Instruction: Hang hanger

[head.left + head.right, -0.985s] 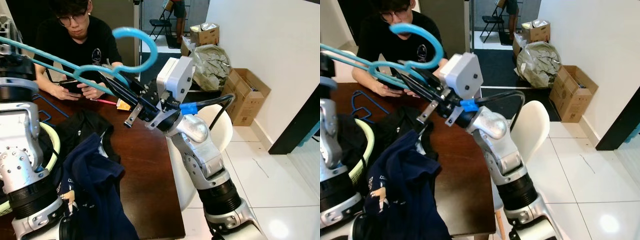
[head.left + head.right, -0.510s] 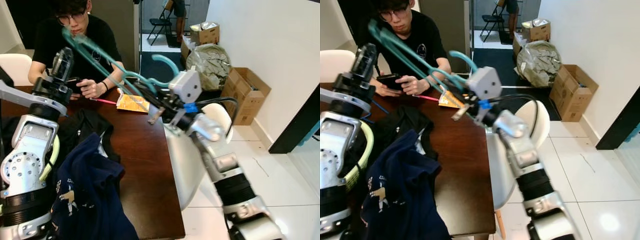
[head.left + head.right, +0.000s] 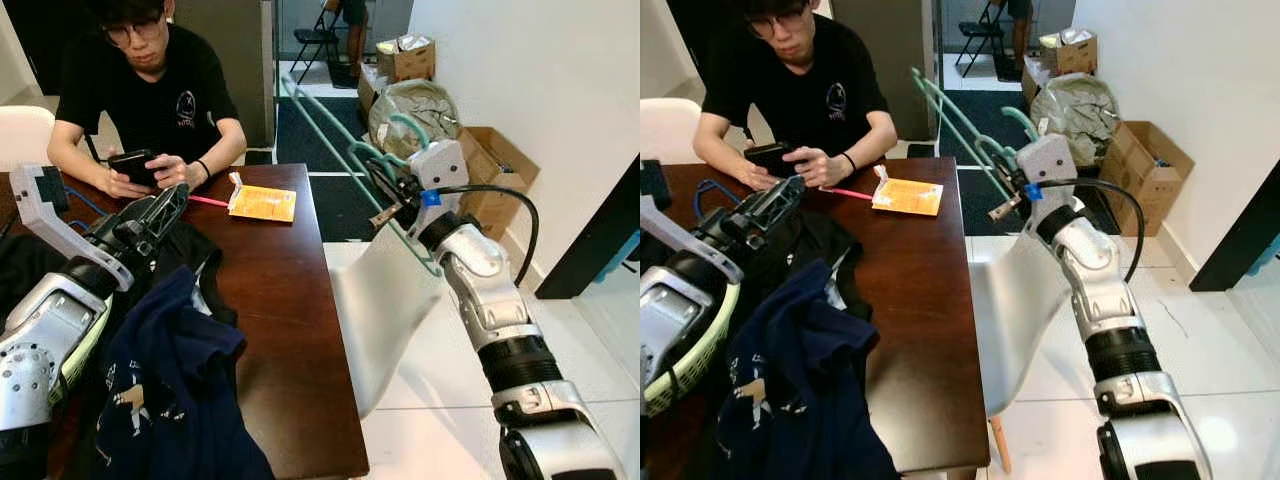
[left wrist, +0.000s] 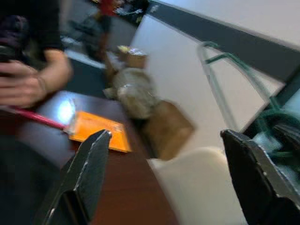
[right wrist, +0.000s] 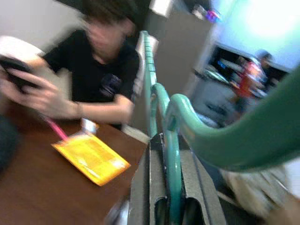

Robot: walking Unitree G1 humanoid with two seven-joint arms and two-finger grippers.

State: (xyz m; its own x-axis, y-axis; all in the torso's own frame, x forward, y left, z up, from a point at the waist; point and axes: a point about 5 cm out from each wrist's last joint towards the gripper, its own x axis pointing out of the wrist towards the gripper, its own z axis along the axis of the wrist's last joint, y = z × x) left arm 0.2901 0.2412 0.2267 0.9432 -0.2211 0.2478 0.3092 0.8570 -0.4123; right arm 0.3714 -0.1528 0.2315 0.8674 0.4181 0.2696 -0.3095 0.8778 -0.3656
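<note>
Right claw (image 3: 385, 190) clamped on teal hanger (image 3: 330, 130) by its neck; long axis runs up-left, away from claw. Left claw (image 3: 160, 208) spread open, empty, low over counter (image 3: 280, 300).

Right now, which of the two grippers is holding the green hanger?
The right gripper, out beyond the table edge above the white chair, is shut on the green hanger. The left gripper is open over the dark clothes, holding nothing.

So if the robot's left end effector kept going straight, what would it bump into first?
Probably the orange packet on the table. The open left end effector points over the tabletop toward it; beyond that comes the white chair. Depth is unclear.
</note>
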